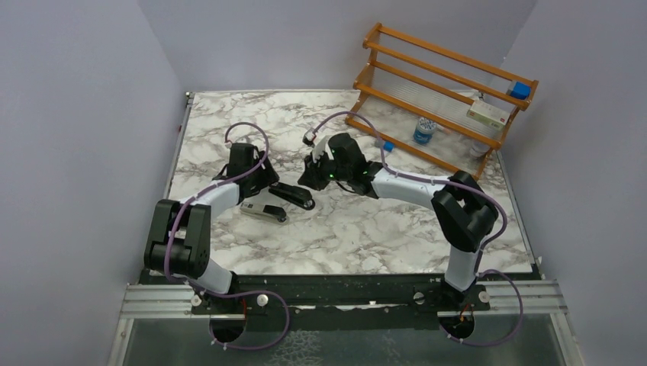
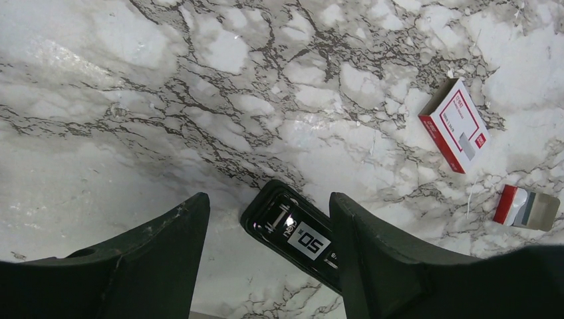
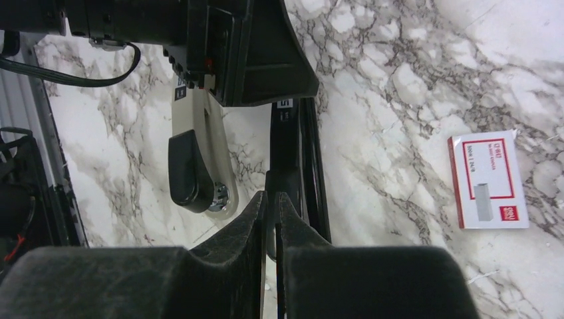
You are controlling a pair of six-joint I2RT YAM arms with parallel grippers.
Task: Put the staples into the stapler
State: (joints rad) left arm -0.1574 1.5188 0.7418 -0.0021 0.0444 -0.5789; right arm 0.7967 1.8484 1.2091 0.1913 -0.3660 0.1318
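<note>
The black stapler [image 1: 284, 200] lies closed at mid-table, beside a separate pale stapler. My left gripper [image 2: 267, 197] is open and straddles the stapler's labelled end [image 2: 299, 229], which rests against the right finger [image 2: 362, 246]. My right gripper [image 3: 273, 195] has its jaws almost together, holding nothing. The staples box [image 2: 455, 126], white with red edges, lies flat on the marble to the right [image 3: 489, 179]. A small red tray with a silver strip [image 2: 525, 207] lies near it.
A wooden rack [image 1: 446, 84] stands at the back right and holds a small bottle [image 1: 423, 131], a blue box [image 1: 520, 90] and a white carton [image 1: 488, 114]. Grey walls close in on both sides of the marble table [image 1: 366, 229].
</note>
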